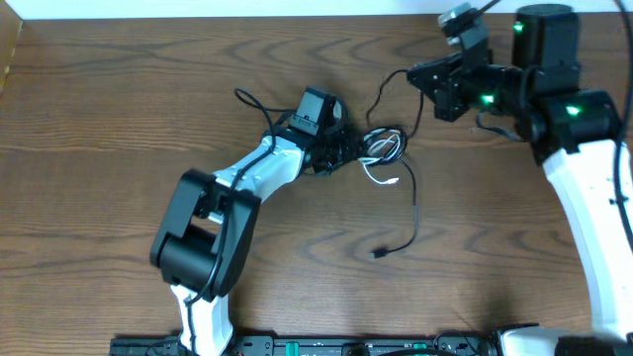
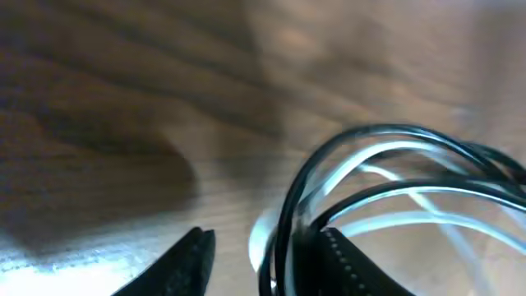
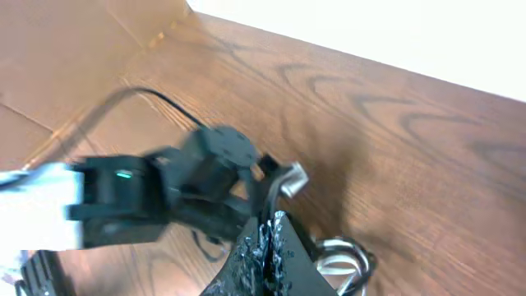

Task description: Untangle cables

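From overhead we see the cables (image 1: 381, 146) bunched in a small knot near the middle of the table (image 1: 99, 99), slightly toward its far edge. The black cable (image 1: 412, 213) trails from the knot toward the near edge and ends in a plug, and the white cable (image 1: 388, 181) pokes a short end out on the same side. The left gripper (image 1: 341, 148) sits right at the knot, which lies just off its tips toward the right edge. The right gripper (image 1: 420, 77) stands well apart, toward the far right corner. A black strand climbs from the knot up to it, so the tangle's long axis runs between that corner and the near edge. In the left wrist view we see its fingers (image 2: 185, 263) partly spread, with black and white loops lying in the gap against one finger and not clamped. In the right wrist view the fingers (image 3: 279, 238) are pressed together. We judge they are pinching the black strand. The left arm is plainly the nearer one, but the coming pull depends on the right gripper, which holds the black strand.
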